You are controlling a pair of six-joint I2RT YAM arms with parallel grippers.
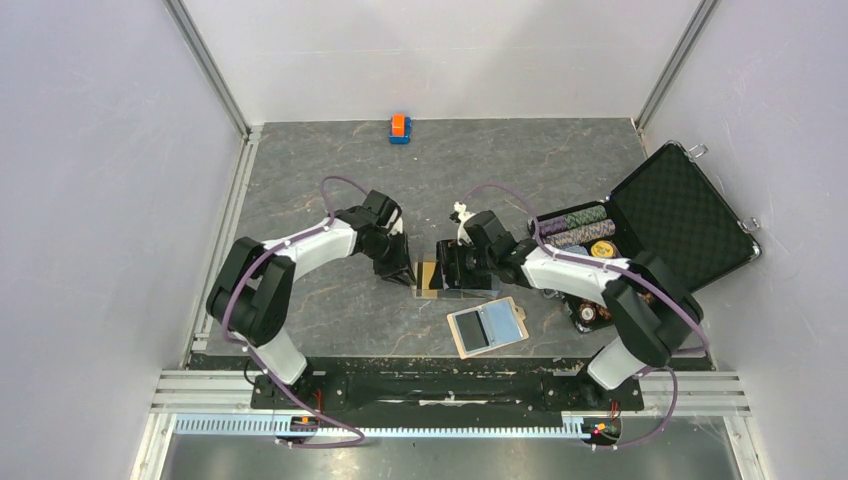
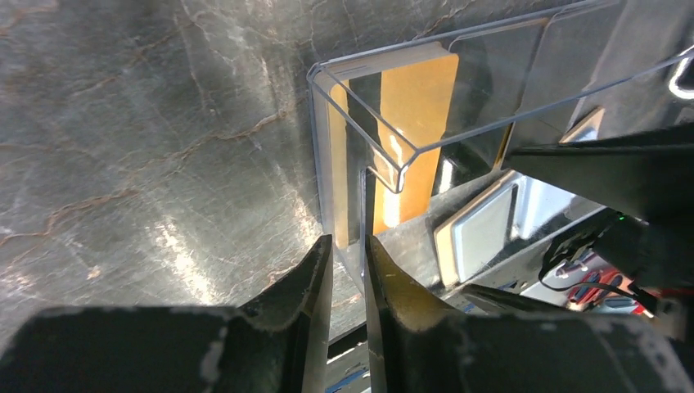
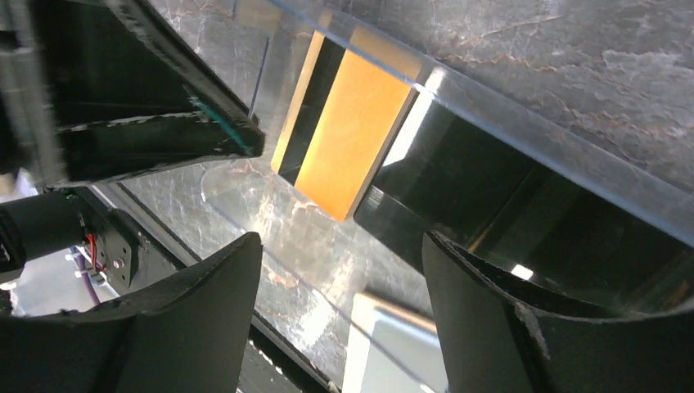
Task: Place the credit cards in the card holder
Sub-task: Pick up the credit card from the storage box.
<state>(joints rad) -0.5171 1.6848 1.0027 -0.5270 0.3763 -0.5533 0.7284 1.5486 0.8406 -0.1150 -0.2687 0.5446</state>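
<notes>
- Left gripper (image 2: pixel 348 246): fingers a narrow slit apart, with the thin wall of the clear box (image 2: pixel 360 119) running between them. I cannot tell whether it is pinched.
- Right gripper (image 3: pixel 340 246): fingers wide apart, grasping nothing, over the box.
- 1 orange card (image 2: pixel 417 106) lies flat inside the box.
- Tan holder (image 1: pixel 487 327) lies flat by the right arm.

Top cam: high, looking down on the whole bench (image 1: pixel 520 160), near edge at frame bottom. Wrist cams: close, low, opposing; both share the orange card (image 2: pixel 417 106) mid-frame.
</notes>
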